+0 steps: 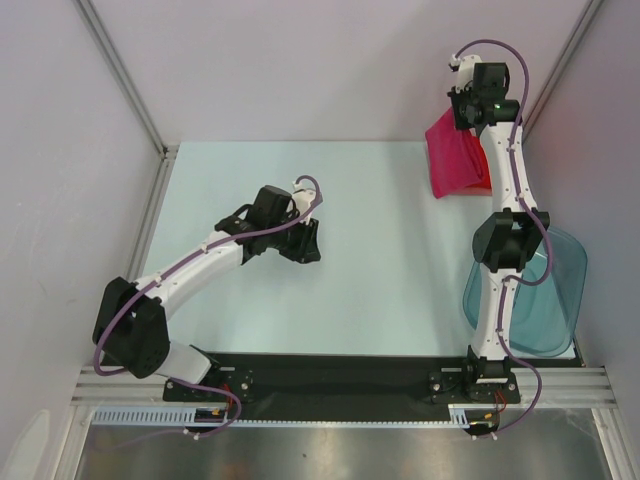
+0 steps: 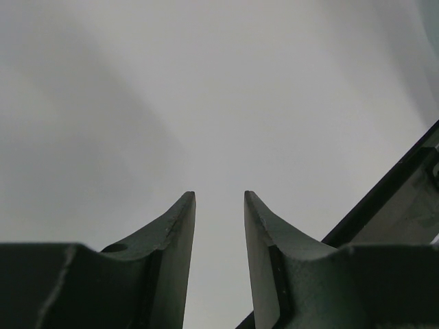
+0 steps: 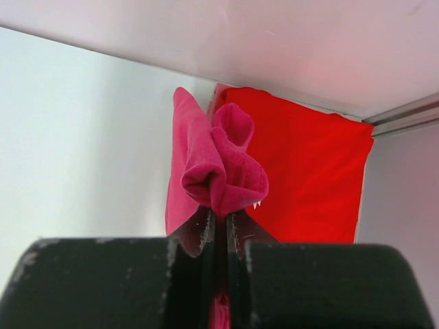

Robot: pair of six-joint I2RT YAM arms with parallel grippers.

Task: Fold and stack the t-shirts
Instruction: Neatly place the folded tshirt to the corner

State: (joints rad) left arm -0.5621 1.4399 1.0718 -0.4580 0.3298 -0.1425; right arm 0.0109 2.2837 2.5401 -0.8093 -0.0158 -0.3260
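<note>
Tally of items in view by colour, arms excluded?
magenta-pink t-shirt: 1
red t-shirt: 1
blue-grey tub: 1
Total: 3

I see my right tool (image 3: 221, 218) pinched tight on a bunched fold of the magenta-pink t-shirt (image 3: 209, 164). Behind it the red t-shirt (image 3: 309, 178) lies folded on the pale counter (image 3: 75, 137), against the wall (image 3: 274, 41).
</note>
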